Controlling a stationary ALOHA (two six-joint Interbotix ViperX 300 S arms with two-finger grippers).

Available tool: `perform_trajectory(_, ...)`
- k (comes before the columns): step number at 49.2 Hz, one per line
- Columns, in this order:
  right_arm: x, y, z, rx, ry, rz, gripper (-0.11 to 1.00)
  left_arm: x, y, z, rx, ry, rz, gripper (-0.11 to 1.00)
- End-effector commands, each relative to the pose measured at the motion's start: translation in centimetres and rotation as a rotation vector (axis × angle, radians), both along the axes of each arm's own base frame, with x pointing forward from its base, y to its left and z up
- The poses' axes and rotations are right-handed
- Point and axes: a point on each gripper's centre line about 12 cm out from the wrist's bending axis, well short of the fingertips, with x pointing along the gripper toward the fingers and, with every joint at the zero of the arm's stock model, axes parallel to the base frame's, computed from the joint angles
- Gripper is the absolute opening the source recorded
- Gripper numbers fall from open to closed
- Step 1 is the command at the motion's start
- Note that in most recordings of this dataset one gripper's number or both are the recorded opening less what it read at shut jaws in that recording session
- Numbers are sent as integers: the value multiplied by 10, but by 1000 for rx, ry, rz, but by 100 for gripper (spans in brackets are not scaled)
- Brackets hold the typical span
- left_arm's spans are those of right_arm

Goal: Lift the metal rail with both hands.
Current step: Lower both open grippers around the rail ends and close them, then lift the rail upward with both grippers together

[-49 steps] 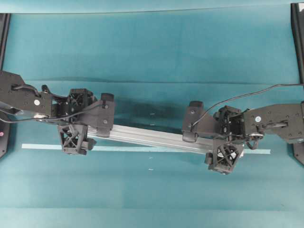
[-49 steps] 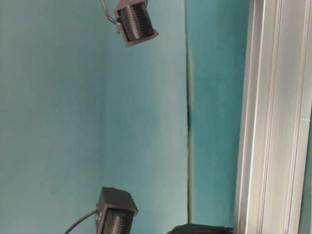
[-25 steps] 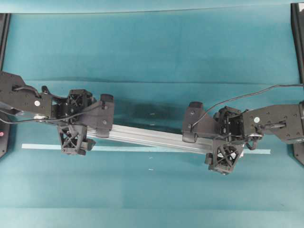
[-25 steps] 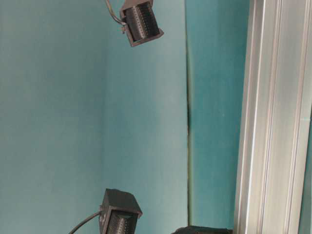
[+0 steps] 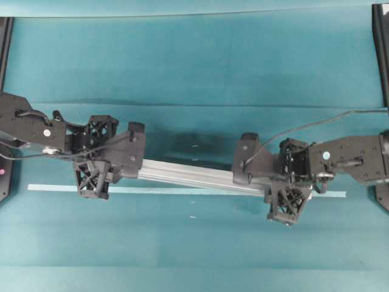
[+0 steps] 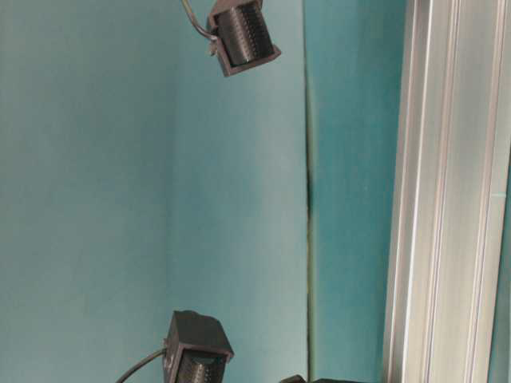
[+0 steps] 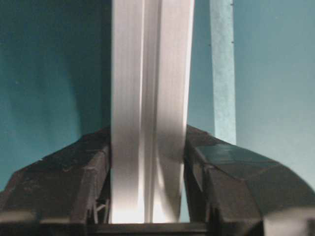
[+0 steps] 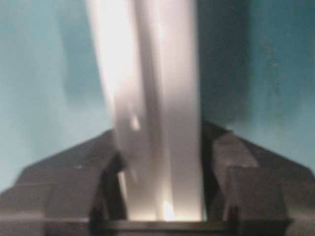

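Note:
The metal rail (image 5: 194, 175) is a long grooved silver bar lying slightly slanted across the table's middle. My left gripper (image 5: 96, 157) sits over its left end, a lattice finger on each side. In the left wrist view, both black jaws of the left gripper (image 7: 149, 162) press against the sides of the rail (image 7: 147, 73). My right gripper (image 5: 290, 180) straddles the right end. The right wrist view is blurred, but the right gripper (image 8: 160, 157) shows its jaws still closing around the rail (image 8: 147, 73). Both rail ends are hidden under the arms.
A thin pale-teal tape strip (image 5: 152, 190) runs along the teal table (image 5: 194, 61) just in front of the rail, also seen as tape (image 7: 222, 73). Dark frame posts (image 5: 5, 42) stand at the side edges. The table-level view shows the rail (image 6: 447, 191) and two black ribbed blocks (image 6: 243, 36).
The left gripper has closed from wide open onto the rail's sides, and the right is still closing. The arms have barely shifted and the rail lies where it was.

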Motion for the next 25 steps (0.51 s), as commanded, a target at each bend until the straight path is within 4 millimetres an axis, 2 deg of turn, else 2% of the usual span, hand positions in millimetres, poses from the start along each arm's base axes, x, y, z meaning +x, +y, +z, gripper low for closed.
perform_trajectory(1,2,-1,-1,4,0,-13,39,2,-1,2,4,-13,-10,32)
perform_trajectory(25,3,1,1,27,-3,-35,39,2,-1,2,8,-12,-18,32)
